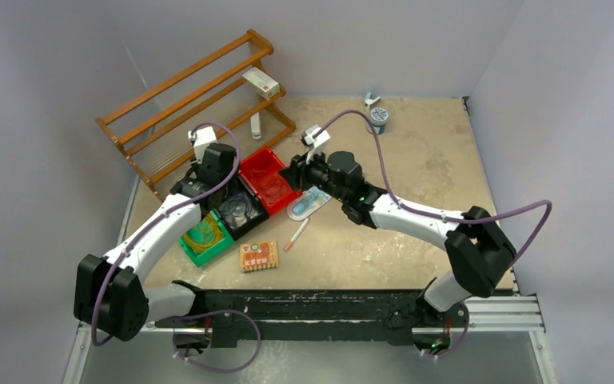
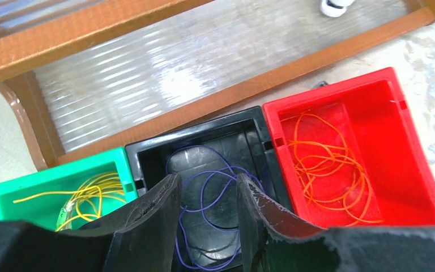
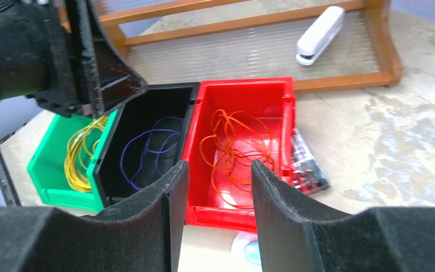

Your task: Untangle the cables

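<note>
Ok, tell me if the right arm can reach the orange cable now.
Probably yes. The right gripper hovers open at the open-topped red bin, nothing covering the orange cable; the left gripper is over the neighbouring black bin.

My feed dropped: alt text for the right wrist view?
The open right hand faces three adjoining bins: green bin holding yellow cable, black bin holding purple cable, red bin holding orange cable. The left hand is upper left.

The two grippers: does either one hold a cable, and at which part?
Neither. The left gripper and the right gripper are both open and empty.
</note>
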Robot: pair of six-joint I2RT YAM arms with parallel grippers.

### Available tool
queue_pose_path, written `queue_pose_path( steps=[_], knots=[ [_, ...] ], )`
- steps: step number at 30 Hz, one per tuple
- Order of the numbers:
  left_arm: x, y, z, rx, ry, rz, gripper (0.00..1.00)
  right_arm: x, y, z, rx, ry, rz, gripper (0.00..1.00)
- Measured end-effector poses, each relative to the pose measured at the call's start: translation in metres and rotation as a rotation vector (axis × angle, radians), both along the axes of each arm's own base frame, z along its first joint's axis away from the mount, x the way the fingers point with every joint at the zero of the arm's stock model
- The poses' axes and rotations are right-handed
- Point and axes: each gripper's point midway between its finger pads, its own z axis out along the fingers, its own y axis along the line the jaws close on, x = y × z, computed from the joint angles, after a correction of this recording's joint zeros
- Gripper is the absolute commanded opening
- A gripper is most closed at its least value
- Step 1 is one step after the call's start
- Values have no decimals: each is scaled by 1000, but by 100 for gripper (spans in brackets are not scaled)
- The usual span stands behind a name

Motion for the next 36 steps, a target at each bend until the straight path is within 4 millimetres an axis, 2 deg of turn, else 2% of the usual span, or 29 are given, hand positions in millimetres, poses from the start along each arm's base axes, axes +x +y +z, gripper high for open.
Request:
queue_pose_path(
  steps=[4, 8, 11, 14, 20, 22, 29, 32, 36],
  knots=[
    [4, -8, 13, -22, -28, -50, 40, 14, -26, 9, -3, 5, -72, 46],
    [11, -24, 30, -77, -81, -127, 41, 34, -74, 13, -24, 23, -181, 47],
    [16, -39, 37, -125, -110, -188, 41, 48, -105, 5, -67, 68, -240, 47],
    [18, -59, 37, -164, -112, -260, 42, 57, -135, -15, -126, 141, -291, 47],
    [5, -130, 26, -206, -85, -471, 43, 69, -185, -44, -168, 262, -355, 46],
    [3, -142, 25, -218, -83, -516, 43, 73, -193, -56, -183, 302, -360, 46],
    [7, -142, 28, -195, -102, -533, 43, 80, -190, -103, -234, 440, -292, 42],
    [7, -141, 28, -187, -104, -536, 43, 82, -191, -115, -248, 468, -284, 42],
    [7, -141, 30, -186, -109, -537, 43, 91, -187, -121, -252, 474, -268, 41]
  ],
)
